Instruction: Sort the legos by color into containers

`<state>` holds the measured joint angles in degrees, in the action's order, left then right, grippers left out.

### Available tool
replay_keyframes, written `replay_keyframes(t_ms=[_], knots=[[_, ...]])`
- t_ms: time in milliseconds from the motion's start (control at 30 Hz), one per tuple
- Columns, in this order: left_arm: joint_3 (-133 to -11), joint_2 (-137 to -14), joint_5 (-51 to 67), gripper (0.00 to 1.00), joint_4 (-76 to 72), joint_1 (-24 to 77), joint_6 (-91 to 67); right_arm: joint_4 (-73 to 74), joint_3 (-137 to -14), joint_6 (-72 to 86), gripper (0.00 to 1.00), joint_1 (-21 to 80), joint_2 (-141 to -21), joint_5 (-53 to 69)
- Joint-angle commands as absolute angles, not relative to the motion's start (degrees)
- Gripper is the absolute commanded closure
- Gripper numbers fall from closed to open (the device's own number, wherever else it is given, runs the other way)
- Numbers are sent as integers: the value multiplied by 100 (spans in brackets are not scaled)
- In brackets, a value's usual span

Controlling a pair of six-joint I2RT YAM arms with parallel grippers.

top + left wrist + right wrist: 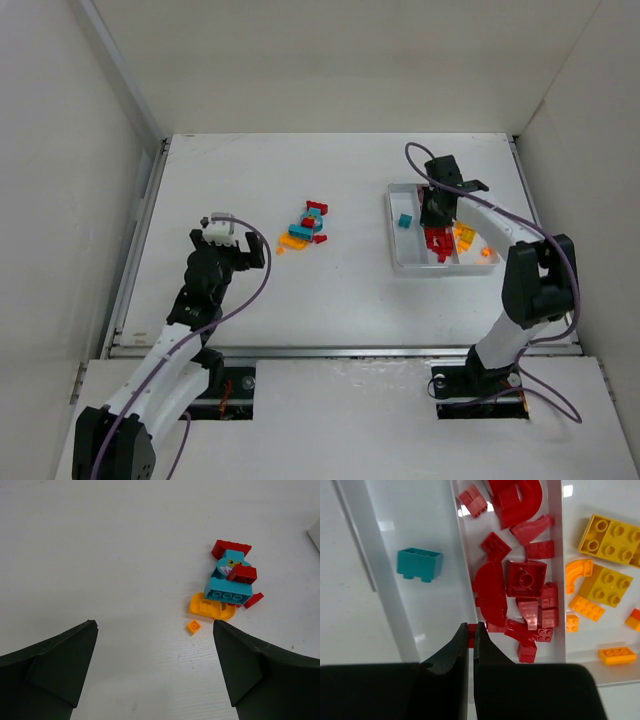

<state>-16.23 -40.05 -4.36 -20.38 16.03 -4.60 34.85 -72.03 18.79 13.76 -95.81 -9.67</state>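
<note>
My right gripper (471, 628) hangs over the white tray (393, 235), shut on a small red lego (472, 629) above the divider between the left and middle compartments. The left compartment holds one teal brick (419, 563). The middle one holds several red pieces (520, 580). The right one holds yellow and orange pieces (610, 555). A loose pile of legos (308, 228) lies mid-table: teal bricks (227, 587), red pieces (230, 547), an orange curved piece (212, 607) and a tiny orange tile (193, 626). My left gripper (154, 625) is open and empty, left of and short of the pile.
White walls enclose the table on the left, back and right. The tray sits near the right wall (560, 150). A metal rail (340, 350) runs along the table's near edge.
</note>
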Motion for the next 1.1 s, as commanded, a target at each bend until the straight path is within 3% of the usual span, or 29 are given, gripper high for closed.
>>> replay_keyframes(t_ms=[0, 533, 633, 667, 700, 767, 833, 1067], knots=[[-2074, -4113, -18, 0, -2442, 1600, 235, 3340, -7172, 1670, 99, 1371, -9729, -1081], [-2416, -4569, 694, 0, -2399, 1652, 1413, 3752, -9174, 1283, 98, 905, -11195, -967], [-2495, -4972, 1018, 0, -2504, 1652, 2213, 3753, -9308, 1222, 72, 696, -11355, -967], [-2548, -5096, 1133, 0, -2444, 1652, 2458, 3753, -9377, 1152, 54, 694, -11425, -967], [-2627, -5211, 1186, 0, -2374, 1652, 2687, 3823, -9465, 1151, 49, 616, -11426, -967], [-2961, -5544, 994, 0, -2146, 1652, 2558, 3955, -9606, 1081, 45, 615, -11487, -967], [-3163, -5773, 1176, 0, -1952, 1652, 2801, 3955, -9606, 1029, 35, 615, -11426, -967], [-3287, -6547, 1142, 0, -2627, 1652, 2892, 4200, -10203, 958, 34, 738, -11206, -651]])
